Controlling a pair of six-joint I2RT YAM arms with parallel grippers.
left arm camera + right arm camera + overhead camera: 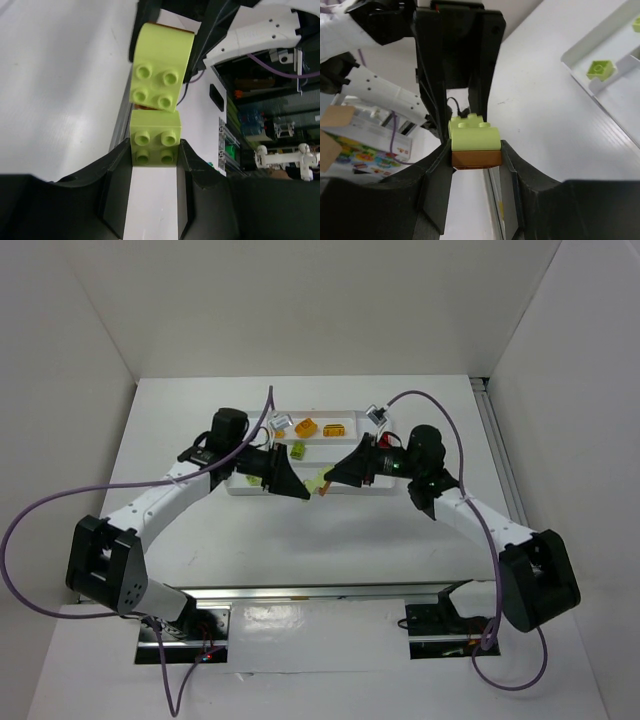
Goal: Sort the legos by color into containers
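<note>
Left wrist view: a green brick [155,145] is gripped by the left fingers [112,195]; a green-on-orange stack [476,147] is gripped by the right fingers [432,195], above the bench [300,540], beside the tray [325,448].

We see a white table [300,540] boxed in by 3 plain white wall panels [330,310], evenly lit, with soft shadows only. An aluminium rail [320,592] runs along the near edge, and a metal strip [499,455] runs down the right side. Past the enclosure we catch cluttered shelving [260,120] and a colourful printed box [365,150].
</note>
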